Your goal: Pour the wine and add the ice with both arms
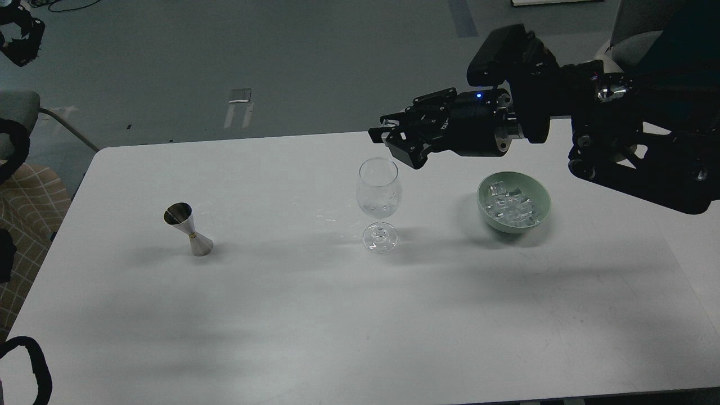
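A clear stemmed wine glass [378,197] stands upright mid-table. A pale green bowl [540,194] to its right holds several clear ice cubes [509,205]. A steel jigger [189,230] stands at the left. My right gripper [396,139] hangs just above and behind the glass's rim, pointing left. A pale glint shows at its fingertips; I cannot tell whether it is ice or whether the fingers are shut. My left arm shows only as dark parts at the left edge. Its far end [21,34] is at the top left corner, too dark to read.
The white table [315,315] has its far edge just behind the glass. A grey chair [630,28] stands at the back right, and another chair with checked fabric [28,197] at the left edge.
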`<action>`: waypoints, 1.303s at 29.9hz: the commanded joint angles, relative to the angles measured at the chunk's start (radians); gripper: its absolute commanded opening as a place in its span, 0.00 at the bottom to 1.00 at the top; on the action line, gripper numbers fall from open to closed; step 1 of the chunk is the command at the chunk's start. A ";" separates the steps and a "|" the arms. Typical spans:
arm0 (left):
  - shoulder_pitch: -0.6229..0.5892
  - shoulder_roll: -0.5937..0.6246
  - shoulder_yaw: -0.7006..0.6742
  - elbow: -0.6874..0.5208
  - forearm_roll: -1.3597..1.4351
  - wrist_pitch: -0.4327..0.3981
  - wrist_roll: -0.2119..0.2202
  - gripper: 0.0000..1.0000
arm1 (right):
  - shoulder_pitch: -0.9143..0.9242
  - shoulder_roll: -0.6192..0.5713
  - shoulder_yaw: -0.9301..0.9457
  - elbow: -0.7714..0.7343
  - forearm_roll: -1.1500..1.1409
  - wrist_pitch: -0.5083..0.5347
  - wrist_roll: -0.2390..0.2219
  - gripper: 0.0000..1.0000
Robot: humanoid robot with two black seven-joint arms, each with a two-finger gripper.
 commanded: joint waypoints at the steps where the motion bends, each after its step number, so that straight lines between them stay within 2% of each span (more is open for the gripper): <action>1: 0.000 -0.002 0.000 0.000 0.000 -0.001 0.000 0.98 | 0.031 0.021 -0.038 -0.002 0.002 0.023 0.001 0.14; 6: -0.002 -0.002 0.000 0.000 0.000 -0.001 0.000 0.98 | 0.061 0.052 -0.070 -0.034 0.002 0.030 0.001 0.14; 16: 0.001 -0.020 0.000 -0.001 0.000 -0.001 0.000 0.98 | 0.164 0.069 -0.111 -0.056 0.057 0.163 0.012 0.15; 39: 0.001 -0.018 -0.005 -0.001 0.000 -0.004 0.000 0.98 | 0.179 0.120 -0.168 -0.105 0.080 0.175 0.014 0.18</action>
